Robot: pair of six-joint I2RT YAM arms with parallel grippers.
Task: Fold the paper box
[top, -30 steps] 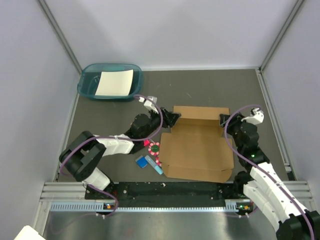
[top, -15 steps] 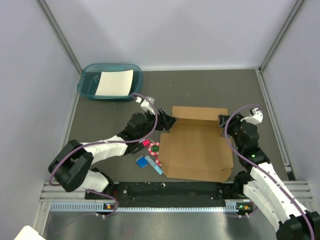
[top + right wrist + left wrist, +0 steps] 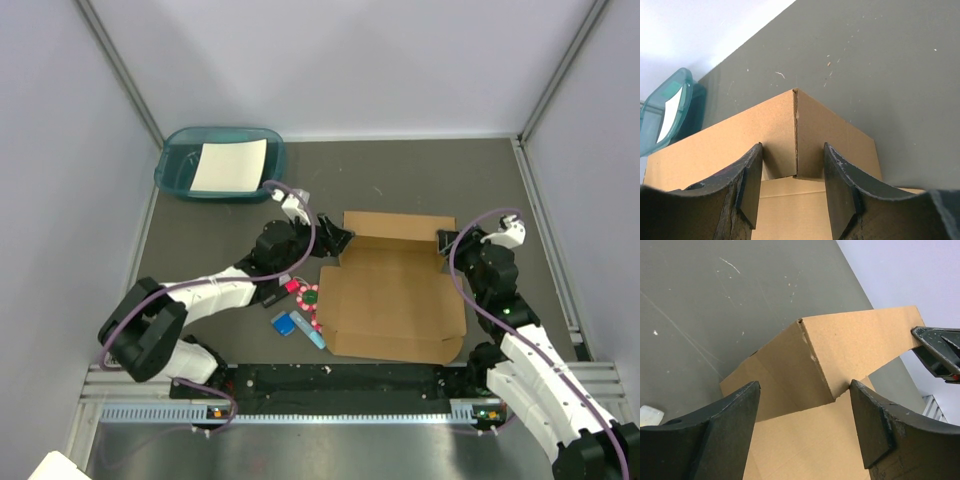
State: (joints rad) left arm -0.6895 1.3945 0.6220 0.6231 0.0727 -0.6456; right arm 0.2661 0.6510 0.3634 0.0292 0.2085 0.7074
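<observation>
Brown corrugated paper box (image 3: 395,300) lies on bench, right of teal tray (image 3: 166,168) and nearer arms than tray. Back wall (image 3: 400,226) stands raised, long axis running away from tray. Left hand (image 3: 805,390) is wide and straddles wall's tray-side corner; fingers (image 3: 735,415) look clear of cardboard. Right hand (image 3: 792,150) is half-parted at wall's end farthest from tray; we cannot tell whether it grips. We judge coming fold turns on tray-side corner: it lies dead ahead of left hand, between its fingers.
</observation>
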